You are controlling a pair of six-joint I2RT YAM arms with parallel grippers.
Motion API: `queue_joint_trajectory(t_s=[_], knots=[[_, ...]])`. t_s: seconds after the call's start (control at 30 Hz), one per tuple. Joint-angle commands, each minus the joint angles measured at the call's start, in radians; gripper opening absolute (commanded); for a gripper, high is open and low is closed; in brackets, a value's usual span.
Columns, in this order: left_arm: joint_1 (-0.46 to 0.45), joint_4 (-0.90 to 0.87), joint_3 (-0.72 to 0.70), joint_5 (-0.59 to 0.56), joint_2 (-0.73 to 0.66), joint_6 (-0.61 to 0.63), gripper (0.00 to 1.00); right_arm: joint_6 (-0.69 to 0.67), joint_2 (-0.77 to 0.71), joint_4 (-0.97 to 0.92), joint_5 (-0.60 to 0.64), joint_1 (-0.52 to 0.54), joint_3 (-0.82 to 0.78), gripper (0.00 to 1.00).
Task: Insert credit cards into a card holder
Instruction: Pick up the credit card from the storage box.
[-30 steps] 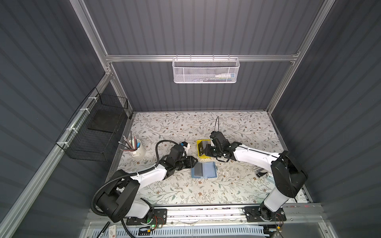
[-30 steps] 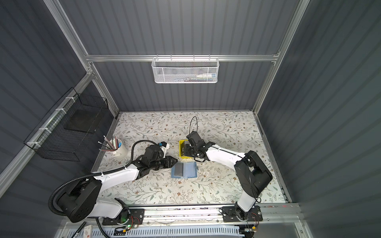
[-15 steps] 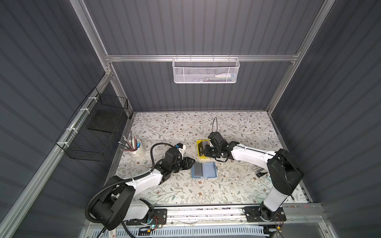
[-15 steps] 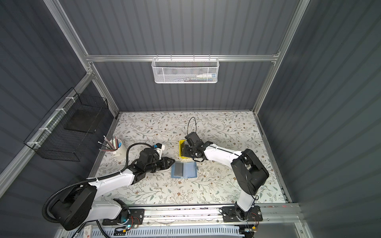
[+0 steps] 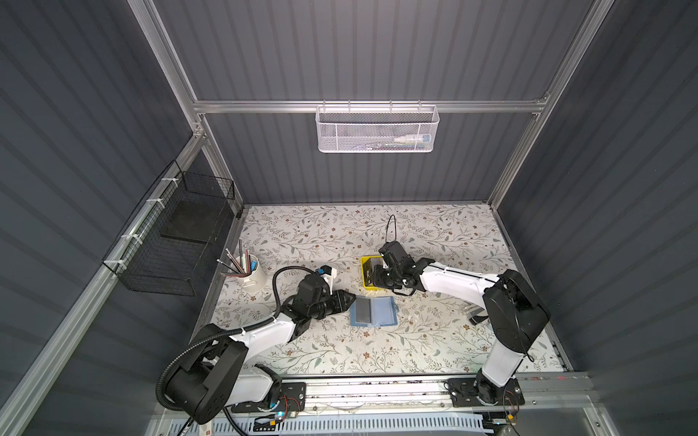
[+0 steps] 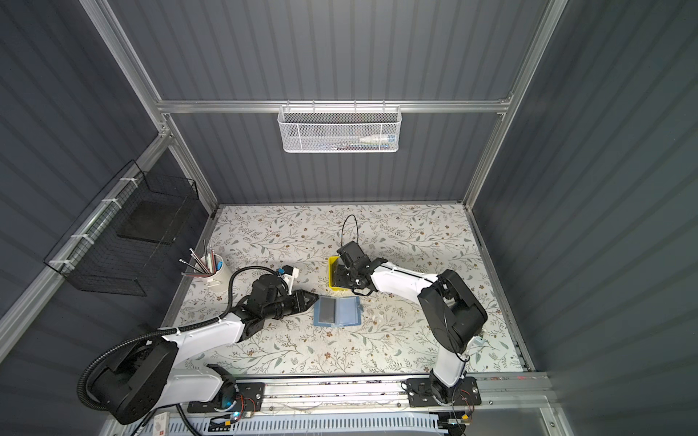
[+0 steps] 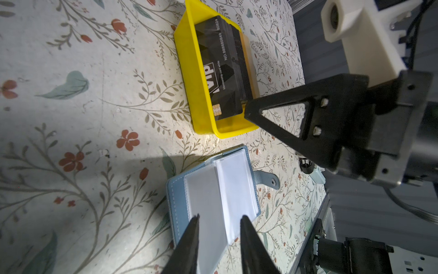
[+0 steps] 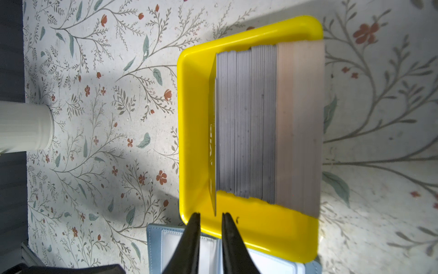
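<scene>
The blue card holder (image 5: 374, 311) (image 6: 337, 310) lies open on the floral table, clear sleeves up. My left gripper (image 7: 220, 217) (image 5: 351, 298) hovers open at its left edge, over the blue cover (image 7: 176, 201), with a sleeve showing between the tips. Black VIP credit cards (image 7: 222, 71) stand on edge as a stack (image 8: 246, 123) in the yellow tray (image 8: 196, 118) (image 5: 365, 264). The front card (image 8: 213, 132) leans off the stack. My right gripper (image 8: 211, 214) (image 5: 376, 281) is narrowly open, with that card's lower corner between its tips, untouched.
A white cup of pens (image 5: 251, 277) (image 8: 23, 125) stands at the table's left edge. A black wire basket (image 5: 177, 234) hangs on the left wall and a white mesh basket (image 5: 376, 130) on the rear rail. The card holder's edge (image 8: 154, 239) lies beside the tray.
The right jaws have narrowed around the front card's corner. The left arm has drawn back slightly toward the front left, its gripper still at the card holder's left edge.
</scene>
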Motion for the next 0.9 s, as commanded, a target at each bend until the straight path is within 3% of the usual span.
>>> queue_joint_trajectory(t_s=[0.0, 0.87], knots=[[0.006, 0.024, -0.013, 0.024, -0.018, -0.007, 0.31, 0.001, 0.018, -0.019, 0.006, 0.005, 0.034, 0.20], [0.006, 0.046, -0.026, 0.029, -0.011, -0.014, 0.31, 0.003, 0.069, -0.024, 0.011, 0.007, 0.064, 0.13]])
